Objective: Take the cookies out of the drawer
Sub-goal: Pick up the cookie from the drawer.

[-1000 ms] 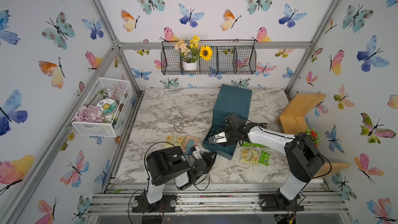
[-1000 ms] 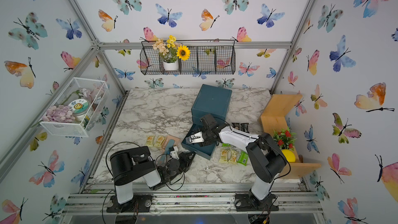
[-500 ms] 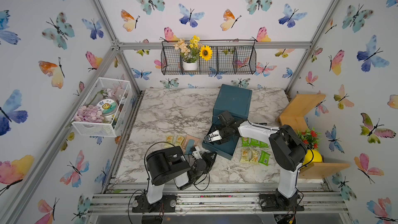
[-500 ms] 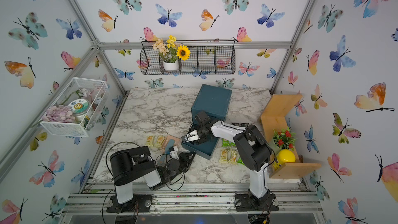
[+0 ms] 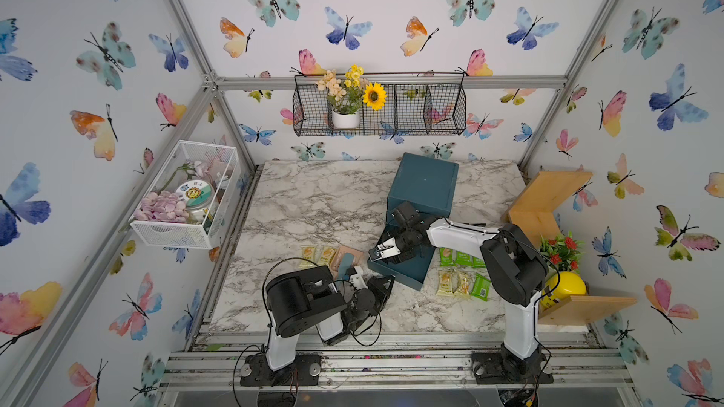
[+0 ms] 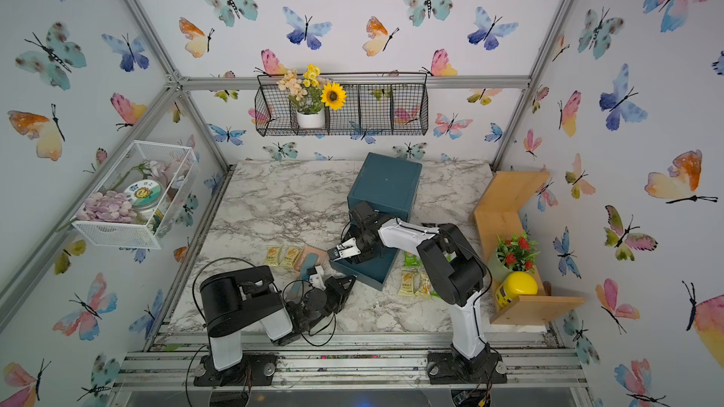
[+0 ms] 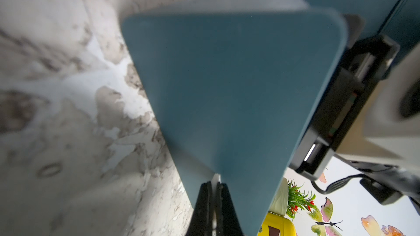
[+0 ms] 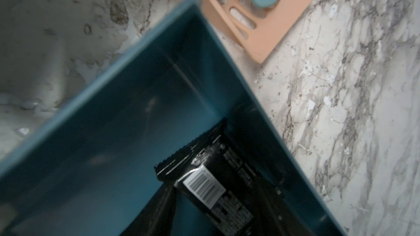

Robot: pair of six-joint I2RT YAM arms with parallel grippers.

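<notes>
Reaching into the open teal drawer point(image 5: 407, 274), the right tool point(image 5: 386, 249) straddles a black cookie packet point(image 8: 213, 178).
Its jaws do not pinch the packet yet. The left tool point(image 7: 214, 183), pressed together, sits at the drawer front. Yellow and green cookies point(image 5: 464, 283) lie on the bench point(image 5: 313, 197), right of the drawer in the frame.

Butterfly wallpaper point(image 5: 352, 13) surrounds a marble tabletop point(image 5: 313, 197) and wire shelf point(image 5: 431, 111).
</notes>
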